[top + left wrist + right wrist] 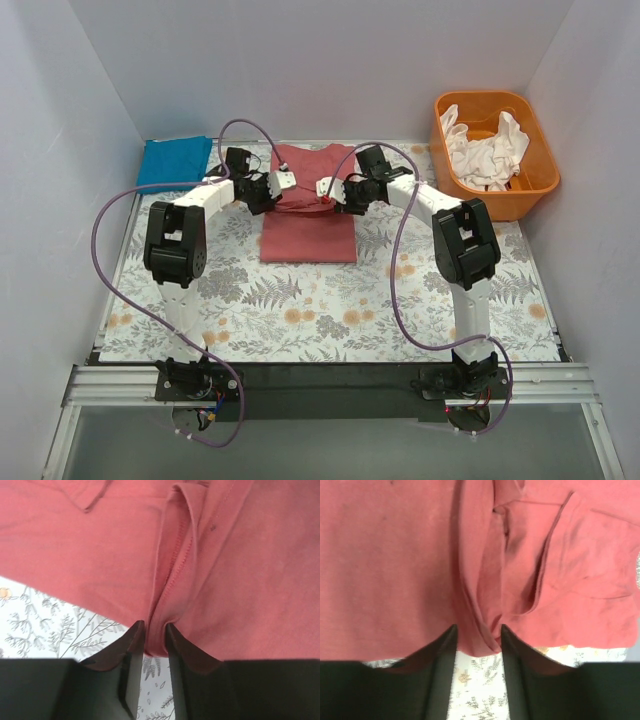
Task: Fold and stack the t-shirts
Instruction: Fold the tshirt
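– Between the jaws of the left pincer [154, 625], what shows?
– A hemmed fold of the red shirt [240, 580] fills the narrow gap, but the jaws are opening, not pinching it. The right pincer [478, 628] has its jaws wider, with a bunched fold between them. They do not bite it
– Where do they sit on the shirt?
– One is at its left edge and one at its right, both on its far half. Its near half lies flat on the table [300, 310] as a neat rectangle
– Which step is that?
– Folding the red shirt, I judge. The sides look turned in and the crosswise fold is not yet made. The next move calls for both pincers to let go and grip the near edge evenly together, or the edges will skew
– And the stacking?
– The blue shirt [175, 160] lies folded to the far left of the red shirt, apart from it, so nothing is stacked yet
– Is there room?
– There is open table on the near side of the red shirt, enough for the fold. The tub [497, 205] stands well to its right, and the walls [330, 70] close in beyond it on three sides
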Controlling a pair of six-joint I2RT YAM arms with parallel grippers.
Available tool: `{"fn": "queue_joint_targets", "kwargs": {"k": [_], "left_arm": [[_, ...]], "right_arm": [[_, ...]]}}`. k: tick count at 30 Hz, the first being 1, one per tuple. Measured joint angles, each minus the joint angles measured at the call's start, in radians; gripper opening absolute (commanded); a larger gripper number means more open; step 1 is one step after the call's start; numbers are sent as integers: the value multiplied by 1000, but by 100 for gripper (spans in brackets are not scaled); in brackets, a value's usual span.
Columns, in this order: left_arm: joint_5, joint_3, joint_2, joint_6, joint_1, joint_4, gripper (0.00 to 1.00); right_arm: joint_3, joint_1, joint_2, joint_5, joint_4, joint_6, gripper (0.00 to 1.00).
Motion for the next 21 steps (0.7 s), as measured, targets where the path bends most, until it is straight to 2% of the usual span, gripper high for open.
{"fn": "queue_joint_targets", "kwargs": {"k": [4,5,6,7,13,17,21], "left_arm": [[-14,28,-2,-53,9,5,42],[-17,29,-6,-69,14,9,53],[-17,29,-13,-84,22,10,71],[-18,27,-21,-105,31,14,78],[0,-68,-169,-180,98,50,77],[76,-216,-347,-111,101,12,73],[138,-353,-451,-40,60,-28,73]], "right_arm": [[41,-2,2,17,0,24,56],[53,-3,0,21,3,34,56],[58,-5,-3,25,6,44,55],[56,-6,-12,28,8,56,55],[-121,-5,-182,29,8,114,49],[-270,32,-318,13,-2,134,46],[-348,107,-360,-1,-5,140,44]]}}
